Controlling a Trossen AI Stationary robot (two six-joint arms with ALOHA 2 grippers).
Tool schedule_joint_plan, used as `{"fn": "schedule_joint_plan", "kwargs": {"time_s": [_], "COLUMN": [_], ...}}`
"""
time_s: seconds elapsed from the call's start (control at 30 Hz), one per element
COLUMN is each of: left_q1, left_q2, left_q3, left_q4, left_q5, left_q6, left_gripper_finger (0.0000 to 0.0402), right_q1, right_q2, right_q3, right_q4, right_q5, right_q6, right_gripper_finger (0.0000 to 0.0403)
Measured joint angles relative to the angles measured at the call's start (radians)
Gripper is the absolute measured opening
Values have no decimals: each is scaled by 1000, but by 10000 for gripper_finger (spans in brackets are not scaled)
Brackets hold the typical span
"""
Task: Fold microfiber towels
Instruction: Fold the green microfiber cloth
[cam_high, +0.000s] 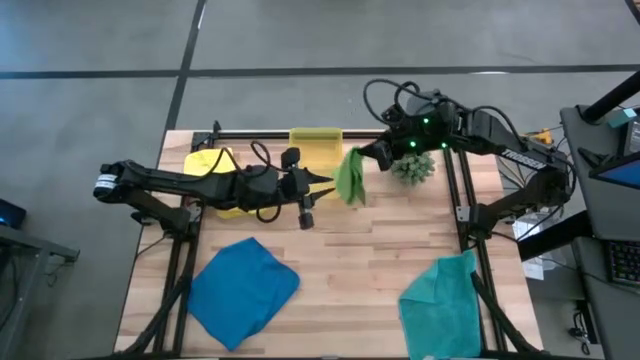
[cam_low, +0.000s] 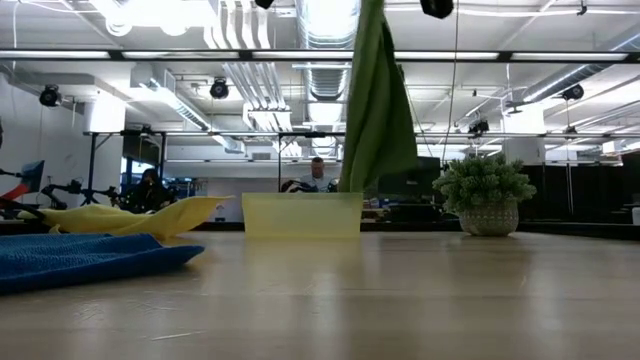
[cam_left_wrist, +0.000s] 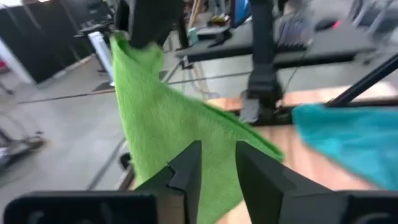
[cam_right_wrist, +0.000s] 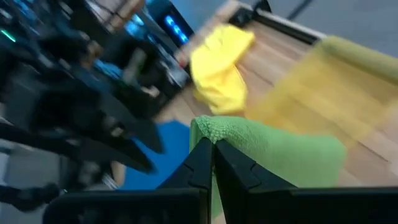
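Room: an open workshop with ceiling ducts and strip lights lies beyond the wooden desk (cam_high: 330, 240); a person (cam_low: 318, 175) sits far behind it.
Right tool (cam_high: 362, 153): raised over the back of the desk, fingers pinched tight on the top edge of the lime green towel (cam_high: 350, 178).
Lime green towel: hangs in the air from that pinch, clear of the desk, in front of the yellow-green bin (cam_high: 316, 148).
Left tool (cam_high: 330, 181): level beside the hanging cloth, fingers a little apart, with the cloth's edge at or between their tips.
Plant (cam_high: 412, 166): just beside the right tool.
Yellow towel (cam_high: 212, 164): crumpled at the back left, partly under the left arm.
Blue towel (cam_high: 240, 290): front left, lying loose.
Teal towel (cam_high: 445, 300): front right, draped at the desk's edge.
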Motion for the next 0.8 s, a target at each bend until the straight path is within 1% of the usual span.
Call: {"fn": "schedule_joint_plan", "kwargs": {"time_s": [0.17,0.37,0.47,0.6,0.7,0.8], "left_q1": [-5,-5,-5,-5,-5,-2], "left_q2": [-6,-7,-7,-7,-7,6], "left_q3": [-11,-11,-11,-11,-11,-11], "left_q4": [0,0,1,0,0,2], "left_q5": [-96,-112,-112,-111,-104,-126], "left_q6": [63,75,69,33,19,18], "left_gripper_finger": [144,220,250,271,274,274], "right_q1": [-7,-10,-22,-40,-48,-48], "right_q2": [-4,-3,-4,-3,0,3], "right_q3": [27,60,72,77,77,77], "right_q4": [39,54,56,57,70,92], "right_q5": [3,28,34,38,38,37], "right_q6": [15,14,7,-2,-3,-5], "right_gripper_finger": [9,9,9,9,9,9]}}
